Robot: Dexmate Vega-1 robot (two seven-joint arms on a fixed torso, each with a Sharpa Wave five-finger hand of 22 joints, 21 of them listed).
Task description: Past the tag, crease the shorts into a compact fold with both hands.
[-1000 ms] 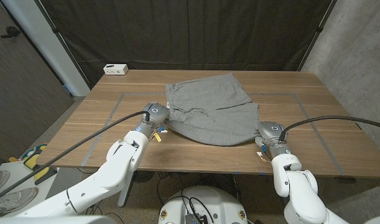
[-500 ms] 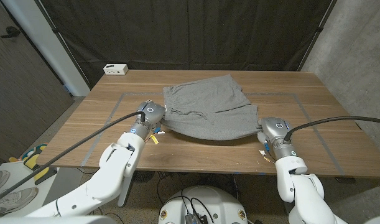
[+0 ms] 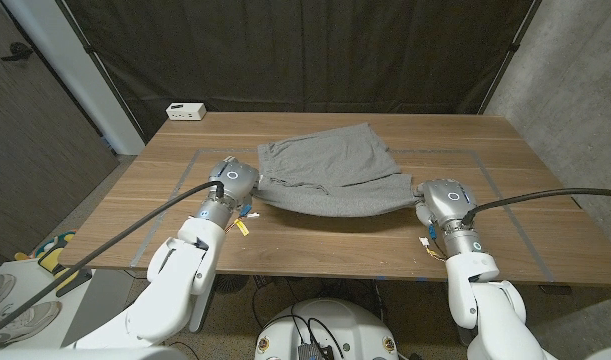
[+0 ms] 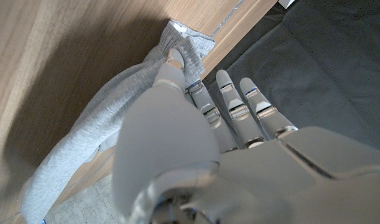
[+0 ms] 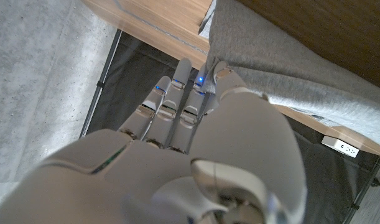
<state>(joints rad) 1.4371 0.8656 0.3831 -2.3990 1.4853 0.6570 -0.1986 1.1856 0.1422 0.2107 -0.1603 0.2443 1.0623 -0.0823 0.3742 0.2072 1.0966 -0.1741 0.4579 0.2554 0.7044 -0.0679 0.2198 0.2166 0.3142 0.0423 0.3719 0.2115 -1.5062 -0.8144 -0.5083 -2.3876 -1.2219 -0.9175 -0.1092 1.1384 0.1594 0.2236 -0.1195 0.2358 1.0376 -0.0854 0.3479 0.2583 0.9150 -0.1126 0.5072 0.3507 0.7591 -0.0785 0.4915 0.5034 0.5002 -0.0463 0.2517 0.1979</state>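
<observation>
Spanning the table [image 3: 135, 215] centre, the grey shorts [image 3: 330, 170] are soft knit fabric w/ a ribbed waistband end visible in the left wrist view. Near edge is lifted and stretched taut between both hands, sagging slightly mid-span; far portion lies flat on the wood. Long axis of the lifted edge runs left-right, approx. parallel to the table's near edge. Left hand [image 3: 235, 181] pinches the left end of the fabric; fingers otherwise extended. Right hand [image 3: 440, 197] grips the right end. A white power strip [image 3: 186, 111] sits at the far-left corner.
</observation>
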